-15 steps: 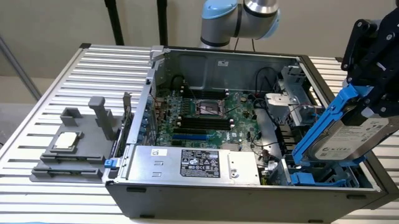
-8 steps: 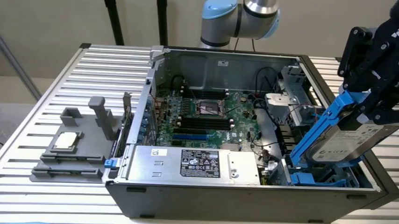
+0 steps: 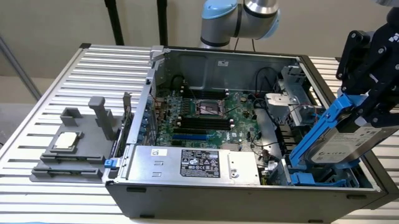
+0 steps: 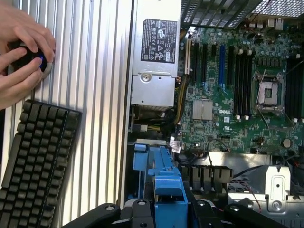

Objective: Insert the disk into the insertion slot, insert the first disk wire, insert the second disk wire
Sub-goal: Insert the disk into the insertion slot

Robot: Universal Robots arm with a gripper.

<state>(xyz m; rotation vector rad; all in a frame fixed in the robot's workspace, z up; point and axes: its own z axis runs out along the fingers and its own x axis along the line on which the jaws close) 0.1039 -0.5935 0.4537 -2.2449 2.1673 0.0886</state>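
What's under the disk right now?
Blue latch tabs of the insertion slot, just below the tilted disk held in the gripper. The disk covers the slot's interior.

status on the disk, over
gripper shut on the disk. disk tilted, lower end at the insertion slot, not seated. person's hand and keyboard outside the case.
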